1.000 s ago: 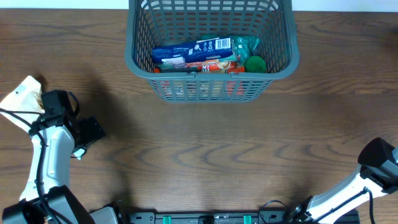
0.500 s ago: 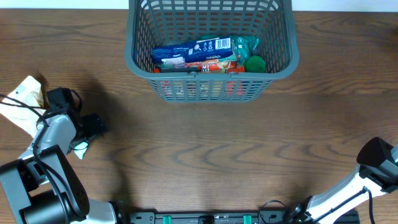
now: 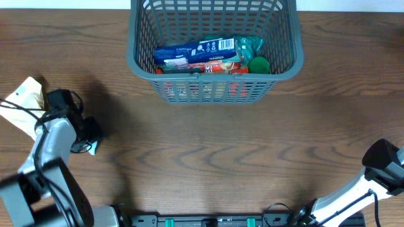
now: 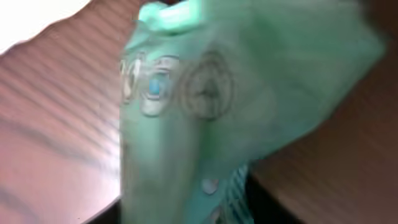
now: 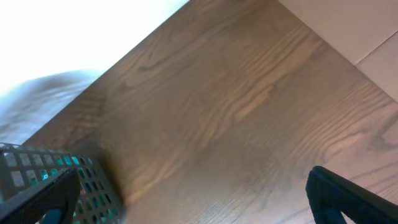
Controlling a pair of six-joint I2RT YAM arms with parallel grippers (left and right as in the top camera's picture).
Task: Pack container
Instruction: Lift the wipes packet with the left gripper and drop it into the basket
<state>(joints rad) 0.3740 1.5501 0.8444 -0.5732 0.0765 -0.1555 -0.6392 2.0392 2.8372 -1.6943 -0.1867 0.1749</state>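
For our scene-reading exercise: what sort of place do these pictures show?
Probably a robotics lab bench: a left robot arm and right robot arm sit at a wood-grain table, and a grey slotted basket holds packaged groceries.

Grey lattice container (image 3: 144,62), partly packed

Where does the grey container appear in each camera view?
Overhead: the container sits top centre.
Left wrist: not in it; a blurred green packet fills the picture.
Right wrist: its lattice wall shows at bottom left.
Shared landmark: the brown wooden table, in all three.
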